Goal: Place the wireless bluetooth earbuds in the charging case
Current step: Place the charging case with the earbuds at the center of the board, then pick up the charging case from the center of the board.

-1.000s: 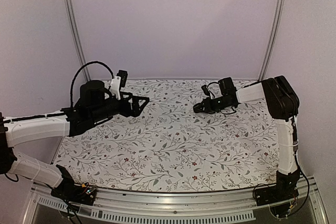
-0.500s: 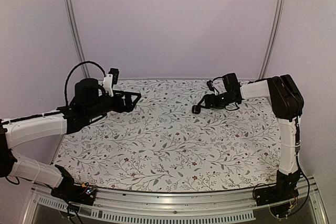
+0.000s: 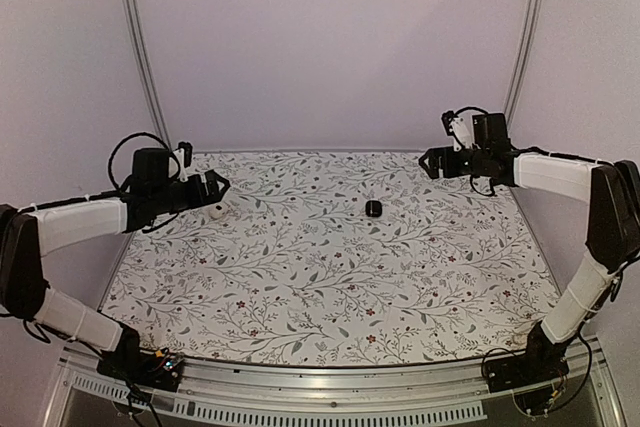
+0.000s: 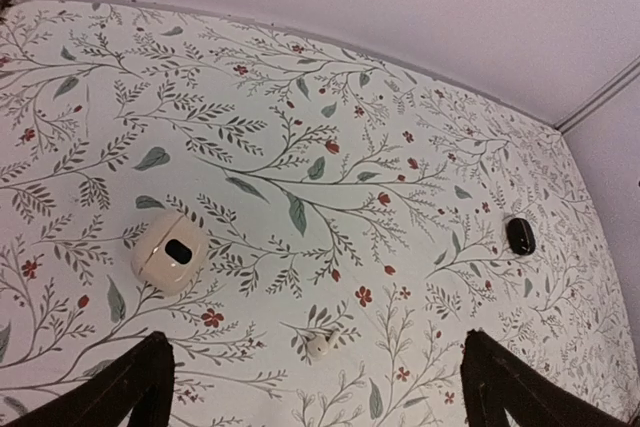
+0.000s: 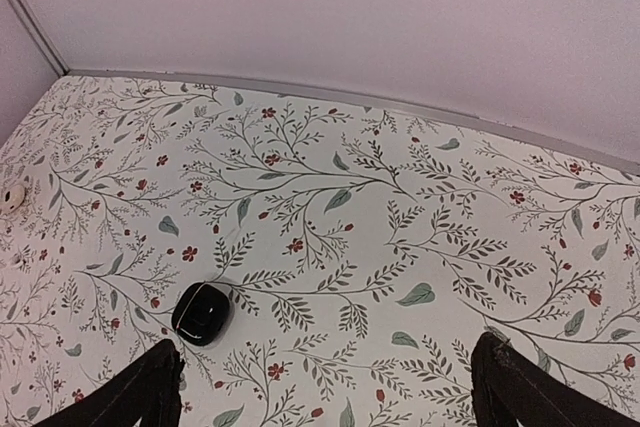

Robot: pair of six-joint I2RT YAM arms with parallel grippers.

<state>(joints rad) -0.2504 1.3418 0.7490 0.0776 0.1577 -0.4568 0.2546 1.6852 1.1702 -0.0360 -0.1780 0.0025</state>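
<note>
The charging case (image 3: 373,209) is a small black pebble lying shut on the floral table, right of centre. It shows as well in the right wrist view (image 5: 202,312) and far off in the left wrist view (image 4: 519,236). My right gripper (image 3: 428,162) hovers open behind and to the right of the case, apart from it, with nothing between its jaws (image 5: 330,397). My left gripper (image 3: 220,190) is open and empty at the far left (image 4: 320,397). The wireless bluetooth earbuds lie under my left gripper.
A white rounded case (image 4: 168,252) with a dark oval spot lies under the left gripper (image 3: 215,213). A tiny white stemmed piece (image 4: 320,344) rests beside it. Walls close the back and both sides.
My right gripper opened, left the black case on the table and pulled back to the right rear. The left arm withdrew to the left, still open.
</note>
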